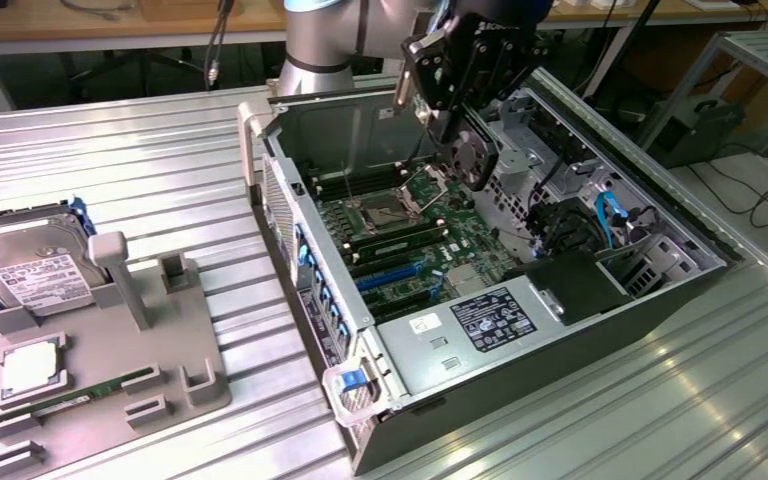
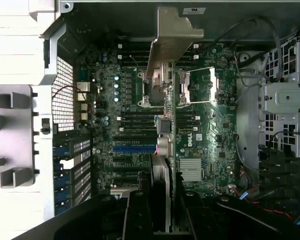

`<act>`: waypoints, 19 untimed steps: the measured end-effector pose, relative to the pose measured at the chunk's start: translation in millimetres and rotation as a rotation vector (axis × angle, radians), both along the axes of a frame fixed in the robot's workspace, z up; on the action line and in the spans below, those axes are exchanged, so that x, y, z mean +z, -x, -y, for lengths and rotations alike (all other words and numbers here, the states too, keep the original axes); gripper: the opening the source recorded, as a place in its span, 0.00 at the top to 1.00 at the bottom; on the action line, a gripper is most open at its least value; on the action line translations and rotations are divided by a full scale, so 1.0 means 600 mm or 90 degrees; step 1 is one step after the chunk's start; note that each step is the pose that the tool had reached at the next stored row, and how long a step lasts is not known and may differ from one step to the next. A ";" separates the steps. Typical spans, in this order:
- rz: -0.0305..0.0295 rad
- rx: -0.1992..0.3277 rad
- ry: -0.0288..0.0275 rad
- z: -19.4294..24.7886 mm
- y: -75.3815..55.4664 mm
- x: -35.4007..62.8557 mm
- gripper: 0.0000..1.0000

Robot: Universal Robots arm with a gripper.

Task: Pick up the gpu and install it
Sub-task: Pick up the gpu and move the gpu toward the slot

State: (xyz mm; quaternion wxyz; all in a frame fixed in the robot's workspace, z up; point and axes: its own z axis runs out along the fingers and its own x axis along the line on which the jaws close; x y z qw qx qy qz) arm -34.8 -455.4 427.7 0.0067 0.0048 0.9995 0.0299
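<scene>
Ribbed metal table (image 1: 131, 150), wooden bench (image 1: 77, 22) behind

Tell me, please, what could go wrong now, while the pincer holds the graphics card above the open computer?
1. The pincer grips the graphics card by its upper part only; a slip would likely drop it onto the motherboard.
2. Seen from the wrist, the card seems to run crosswise to the blue slot; pressed down so, it could damage parts.
3. Its metal bracket appears close to the case wall and might catch there.
</scene>
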 end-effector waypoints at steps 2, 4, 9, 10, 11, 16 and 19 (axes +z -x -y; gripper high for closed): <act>0.0000 0.000 0.0000 0.0000 -0.005 0.000 0.72; 0.0000 0.000 0.0000 0.0000 -0.010 0.000 0.72; 0.0000 0.000 0.0000 0.0000 -0.023 -0.001 0.72; 0.0000 0.000 0.0000 0.0000 -0.025 -0.001 0.72; 0.0000 0.000 0.0000 0.0000 -0.027 -0.001 0.72; 0.0000 0.000 0.0000 0.0000 -0.033 -0.001 0.72; 0.0000 0.000 0.0000 0.0000 -0.033 -0.001 0.72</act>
